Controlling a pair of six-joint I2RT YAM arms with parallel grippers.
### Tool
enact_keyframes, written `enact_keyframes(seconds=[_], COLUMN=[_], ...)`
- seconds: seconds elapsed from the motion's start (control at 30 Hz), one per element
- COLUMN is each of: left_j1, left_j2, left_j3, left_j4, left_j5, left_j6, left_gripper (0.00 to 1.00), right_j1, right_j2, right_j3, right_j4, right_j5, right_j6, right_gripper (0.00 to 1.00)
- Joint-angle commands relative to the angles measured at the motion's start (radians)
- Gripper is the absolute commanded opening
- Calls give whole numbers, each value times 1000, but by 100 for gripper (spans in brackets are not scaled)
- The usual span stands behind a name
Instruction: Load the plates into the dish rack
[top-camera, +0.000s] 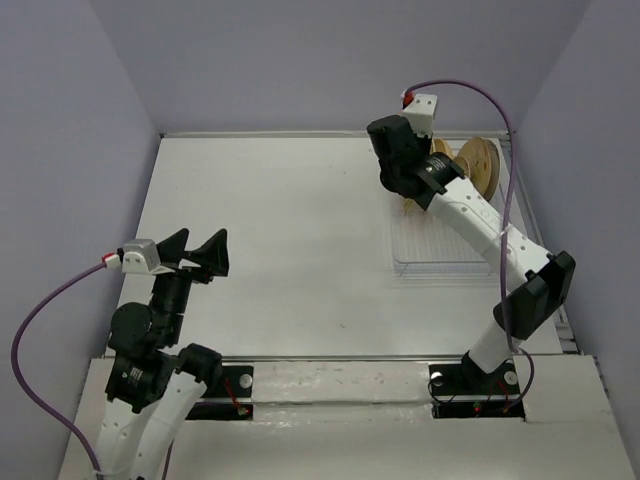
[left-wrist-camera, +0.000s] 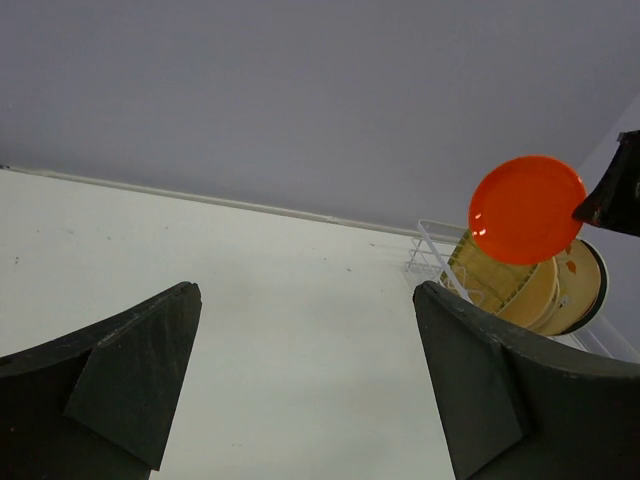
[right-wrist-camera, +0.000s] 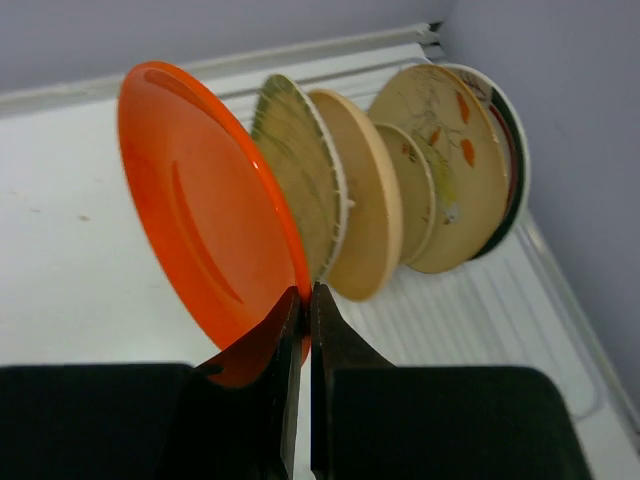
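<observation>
- Top view: one left gripper (top-camera: 200, 240) is seen, fingers spread, over the table (top-camera: 280, 200); plates (top-camera: 478, 165) stand at the far right, largely hidden by the right arm (top-camera: 470, 215).
- Left wrist view: one glossy round orange-red plate (left-wrist-camera: 527, 208) is seen above the white wire dish rack (left-wrist-camera: 430, 248).
- Right wrist view: six plates are counted, on edge in a row; the right gripper (right-wrist-camera: 303, 300) is clamped on the orange-red plate's rim; rack wires can be made out.

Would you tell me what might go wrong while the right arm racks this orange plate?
The right gripper pinches the orange plate only at its rim, so the plate may pivot or slip. It hangs close beside the woven plate; lowering it could knock that one against the others in the rack.
</observation>
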Motion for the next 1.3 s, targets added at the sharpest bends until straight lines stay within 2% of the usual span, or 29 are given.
enact_keyframes(seconds=[0.0, 0.3, 0.6, 0.77, 1.17, 1.23, 1.27], left_j1=[-21, -34, -71, -93, -97, -96, -96], left_j2=[-10, -35, -66, -70, -46, -40, -32], left_j3=[-8, -8, -8, -7, -8, -7, -7], left_j4=[52, 49, 40, 39, 39, 35, 35], left_j5=[-3, -1, -14, -20, -31, -35, -37], left_j6=[16, 11, 16, 17, 20, 17, 17], left_gripper=[99, 99, 99, 99, 99, 99, 99], right_j1=[-30, -61, -104, -131, -131, -131, -131], right_j2=[65, 252, 422, 470, 550, 523, 506], right_j3=[75, 305, 460, 497, 473, 436, 421], right_j4=[-270, -479, -547, -539, -401, -372, -358], right_j5=[129, 176, 155, 128, -6, -15, -18], right_j6=[-68, -64, -59, -68, -84, -81, -79], right_gripper=[7, 7, 7, 7, 7, 10, 17])
